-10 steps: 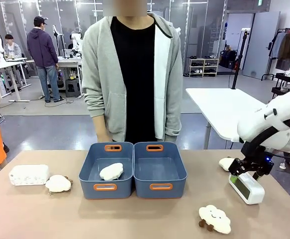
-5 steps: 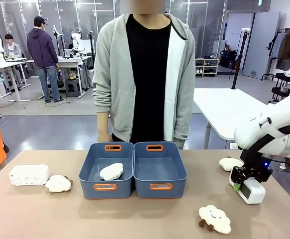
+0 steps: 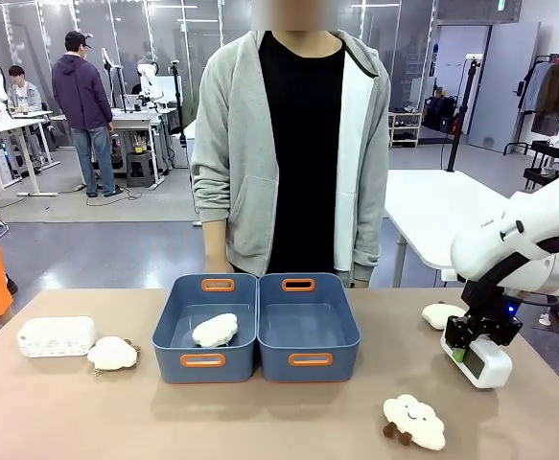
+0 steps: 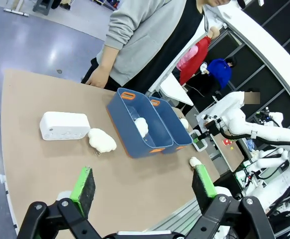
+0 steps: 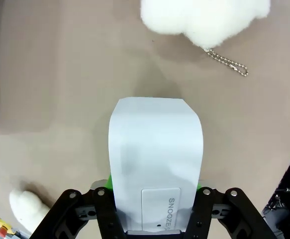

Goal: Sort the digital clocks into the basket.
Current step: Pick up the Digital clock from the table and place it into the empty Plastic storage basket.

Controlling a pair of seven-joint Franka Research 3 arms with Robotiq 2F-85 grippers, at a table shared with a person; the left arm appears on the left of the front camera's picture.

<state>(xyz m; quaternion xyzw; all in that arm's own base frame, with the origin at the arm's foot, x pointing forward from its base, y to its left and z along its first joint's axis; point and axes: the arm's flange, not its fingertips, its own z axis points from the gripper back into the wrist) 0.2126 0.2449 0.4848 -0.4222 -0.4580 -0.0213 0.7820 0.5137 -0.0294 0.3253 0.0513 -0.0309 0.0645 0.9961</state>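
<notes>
One digital clock (image 3: 483,361), a white block with a dark screen, lies on the table at the right. My right gripper (image 3: 477,337) is shut on it from above. The right wrist view shows this clock's (image 5: 155,144) white top between my right gripper's (image 5: 155,193) green pads. A second white clock (image 3: 57,335) lies at the far left. Two identical blue baskets stand side by side mid-table: the left one (image 3: 169,331) holds a fluffy white toy (image 3: 215,330), the right one (image 3: 348,331) is empty. My left gripper (image 4: 145,184) hangs open high over the table's left end, holding nothing.
Fluffy cloud toys lie beside the left clock (image 3: 113,353), near the front edge (image 3: 414,422) and behind the held clock (image 3: 439,313). A person in a grey hoodie (image 3: 293,144) stands at the far side behind the baskets, arms down.
My right gripper has come down around the right-hand clock and shut on it; the clock still rests on the table. The person has stepped to the right.
</notes>
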